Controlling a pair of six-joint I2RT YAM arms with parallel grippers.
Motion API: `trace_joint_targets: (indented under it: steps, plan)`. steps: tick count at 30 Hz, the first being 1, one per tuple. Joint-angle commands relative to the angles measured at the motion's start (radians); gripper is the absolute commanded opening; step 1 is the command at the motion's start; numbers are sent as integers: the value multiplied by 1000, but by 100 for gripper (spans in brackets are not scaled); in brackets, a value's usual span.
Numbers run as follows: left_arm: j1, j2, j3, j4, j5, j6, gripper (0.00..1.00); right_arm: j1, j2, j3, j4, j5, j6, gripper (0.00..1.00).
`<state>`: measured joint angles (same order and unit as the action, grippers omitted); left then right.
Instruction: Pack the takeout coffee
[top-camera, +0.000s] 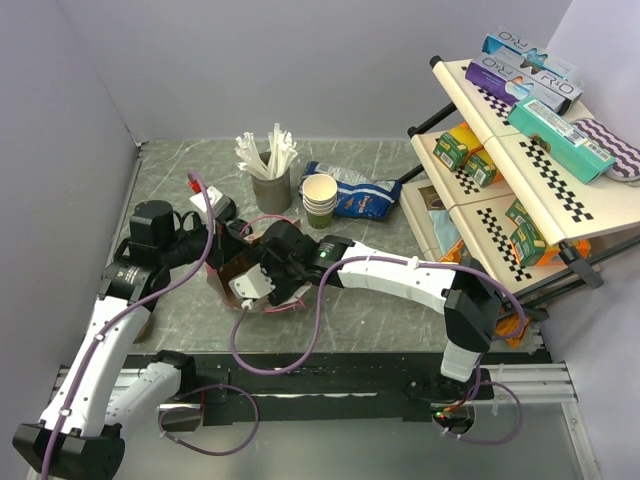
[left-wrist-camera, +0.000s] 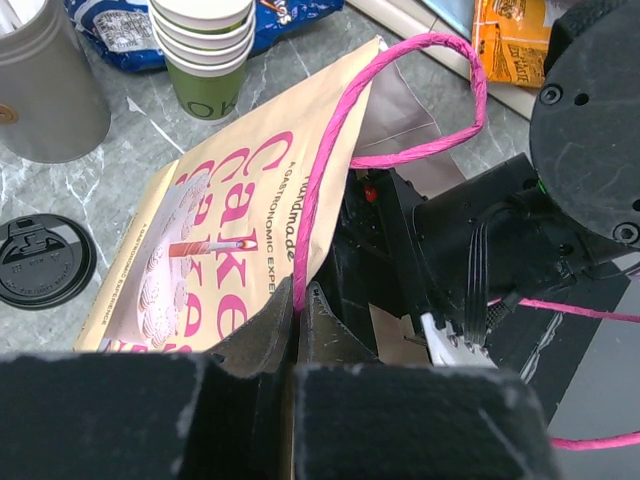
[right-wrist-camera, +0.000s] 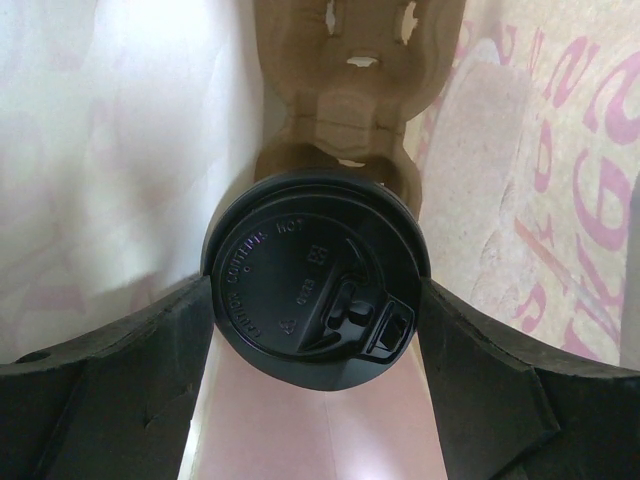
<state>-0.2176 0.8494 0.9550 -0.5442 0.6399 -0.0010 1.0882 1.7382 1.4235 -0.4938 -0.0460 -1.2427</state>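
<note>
The takeout coffee (right-wrist-camera: 315, 275) shows only its round black lid, deep inside the paper bag (left-wrist-camera: 220, 230) printed with pink "Cake" lettering. My right gripper (right-wrist-camera: 317, 292) reaches into the bag, and both fingers press the lid's rim from either side. Behind the cup, a brown cardboard cup carrier (right-wrist-camera: 345, 100) stands between the bag walls. My left gripper (left-wrist-camera: 298, 305) is shut on the bag's pink twisted handle (left-wrist-camera: 330, 150) and holds that side up. From the top view the right gripper's head (top-camera: 270, 275) covers the bag mouth (top-camera: 228, 272), so the cup is hidden there.
A loose black lid (left-wrist-camera: 40, 262) lies left of the bag. A stack of lidless paper cups (top-camera: 320, 200), a grey pot of stirrers (top-camera: 270, 185) and a blue snack bag (top-camera: 360, 195) stand behind it. A tilted shelf of boxes (top-camera: 520, 170) fills the right side.
</note>
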Motion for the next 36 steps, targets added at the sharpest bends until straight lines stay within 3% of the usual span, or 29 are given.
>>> trace_joint_targets:
  steps: [1,9,22,32,36]
  plan:
    - [1,34,31,-59,1,38,1,-7,-17,8,30,-26,-4,0]
    - [3,53,44,-74,46,56,1,-16,-16,-20,119,-78,-40,0]
    - [3,62,39,-100,96,73,1,-27,52,17,130,-45,-73,0]
    - [7,77,41,-115,116,93,1,-60,76,-41,253,-40,-112,0]
    - [9,79,44,-123,122,98,1,-70,93,-20,210,-49,-109,4]
